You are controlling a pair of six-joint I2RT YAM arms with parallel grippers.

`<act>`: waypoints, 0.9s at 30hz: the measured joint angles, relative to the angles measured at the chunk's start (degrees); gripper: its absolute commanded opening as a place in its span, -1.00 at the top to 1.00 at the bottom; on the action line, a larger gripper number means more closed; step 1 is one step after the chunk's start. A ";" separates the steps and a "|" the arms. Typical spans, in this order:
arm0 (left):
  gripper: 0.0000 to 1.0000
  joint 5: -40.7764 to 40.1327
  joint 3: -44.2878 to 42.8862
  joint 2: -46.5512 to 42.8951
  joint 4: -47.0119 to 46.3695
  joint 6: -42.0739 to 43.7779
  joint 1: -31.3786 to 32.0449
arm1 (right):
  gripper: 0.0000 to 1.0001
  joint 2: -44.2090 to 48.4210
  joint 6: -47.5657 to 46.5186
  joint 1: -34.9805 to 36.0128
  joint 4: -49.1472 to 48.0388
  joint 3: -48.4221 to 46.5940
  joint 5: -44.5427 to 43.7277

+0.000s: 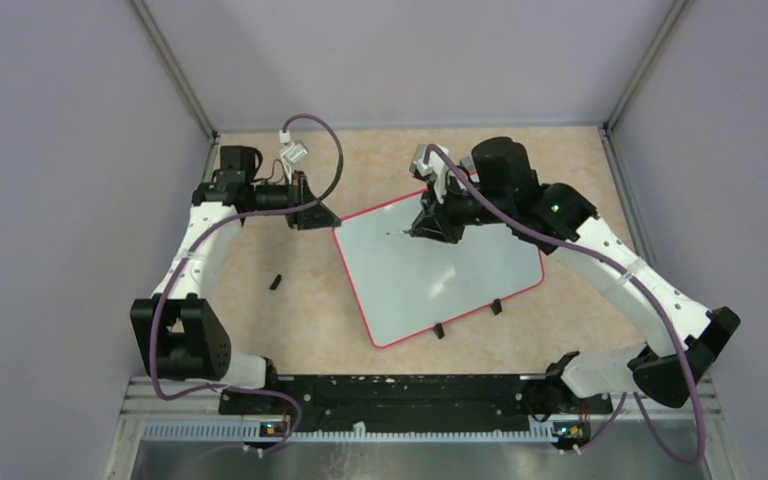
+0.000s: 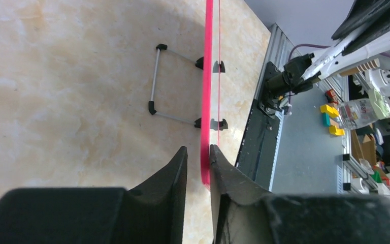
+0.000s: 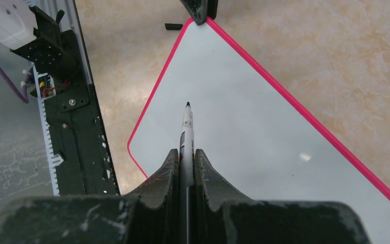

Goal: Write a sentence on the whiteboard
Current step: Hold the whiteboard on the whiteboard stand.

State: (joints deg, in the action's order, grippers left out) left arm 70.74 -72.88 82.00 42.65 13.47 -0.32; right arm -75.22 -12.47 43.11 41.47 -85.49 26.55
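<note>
Whiteboard point(image 1: 440, 280) corner sits inside left jaws, slightly open; right jaws clamp marker point(image 3: 187, 127), tip contact unclear.

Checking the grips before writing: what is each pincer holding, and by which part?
Right pincer grips the marker by its barrel, tip free. Left pincer straddles the whiteboard at its corner rim, a gap showing, not clamped.
</note>
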 measured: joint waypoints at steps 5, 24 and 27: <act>0.77 -0.22 2.71 0.00 0.74 0.31 2.49 | 1.00 -0.20 0.76 0.00 -2.32 -0.02 -0.55; 0.49 -1.95 5.95 -3.23 1.07 -2.01 2.82 | 1.00 -2.71 4.81 2.51 -9.11 3.48 0.31; 0.54 -2.40 5.92 -3.41 0.98 -3.15 2.40 | 1.00 -2.86 5.25 2.99 -9.84 4.17 0.35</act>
State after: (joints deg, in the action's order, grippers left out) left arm 68.34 -66.96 78.59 43.64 10.33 2.09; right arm -78.08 -7.22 46.11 31.64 -81.32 26.89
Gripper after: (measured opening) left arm 0.253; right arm 0.086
